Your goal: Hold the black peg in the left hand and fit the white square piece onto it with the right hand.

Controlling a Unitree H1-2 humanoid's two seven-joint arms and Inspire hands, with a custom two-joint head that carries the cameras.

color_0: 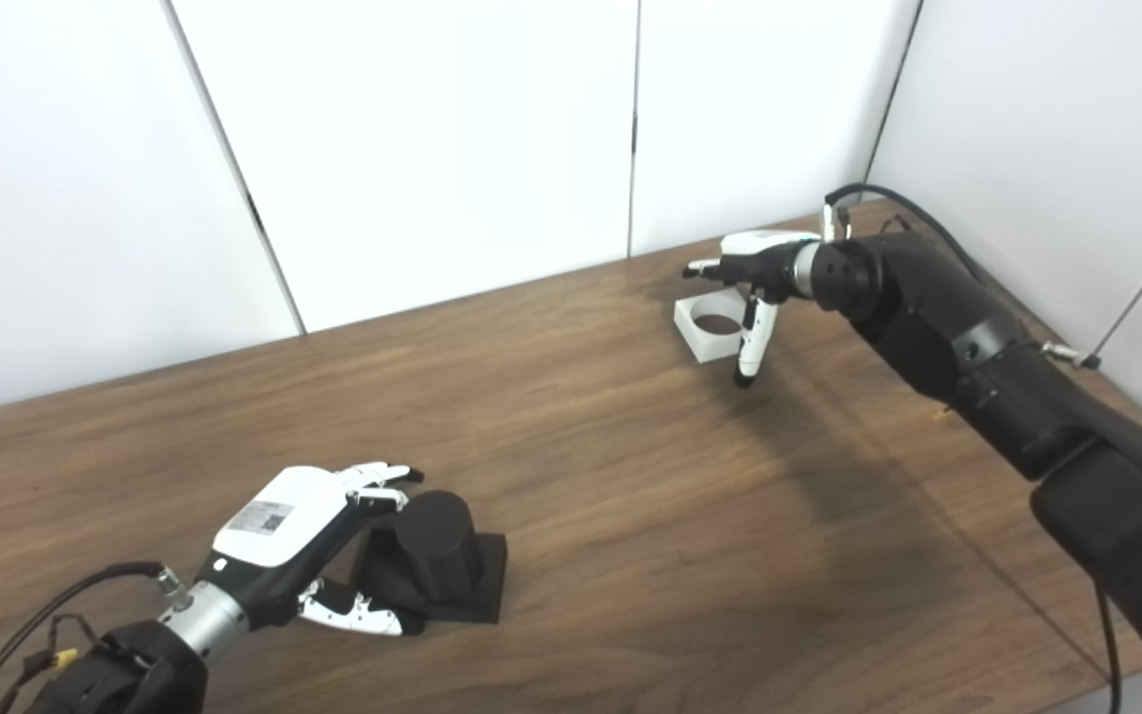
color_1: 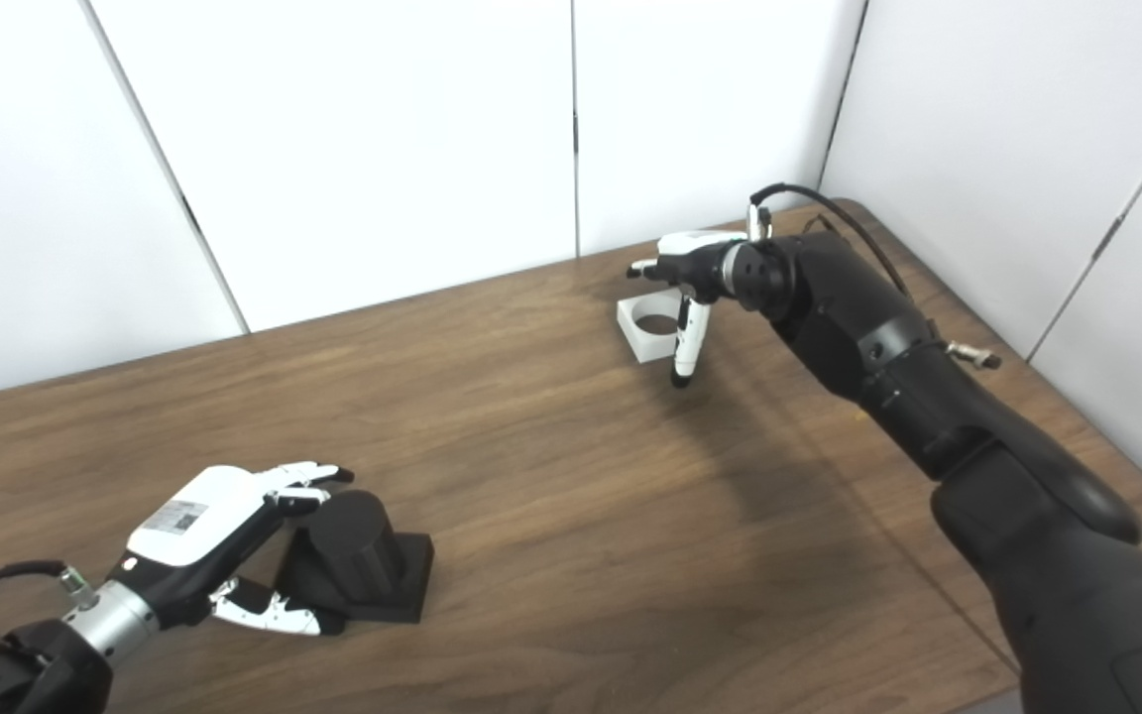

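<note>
Resting on the wooden table (color_0: 630, 516) near the front left corner: black peg (color_0: 437, 545), a short upright cylinder on a square black base. Cupped around it from the left, left hand (color_0: 308, 540), fingers (color_0: 383, 476) spread past the cylinder's top, thumb (color_0: 358, 617) low beside the base's near edge; spread apart, not clamped, and whether any pad touches the peg cannot be told. Lying flat far off at the back right of the table, close to the white wall panels (color_1: 383, 129): white piece (color_1: 652, 330), a square block with a round hole through it. Hovering right over its right side, right hand (color_1: 690, 278), palm down, wrist and dark arm (color_1: 888, 357) reaching in from the right. One finger (color_1: 685, 349) pointing down just beside the block's right edge, tip near the tabletop, others stretched over the block. Spread too, holding nothing. Peg and piece well apart, on opposite sides of the table.
</note>
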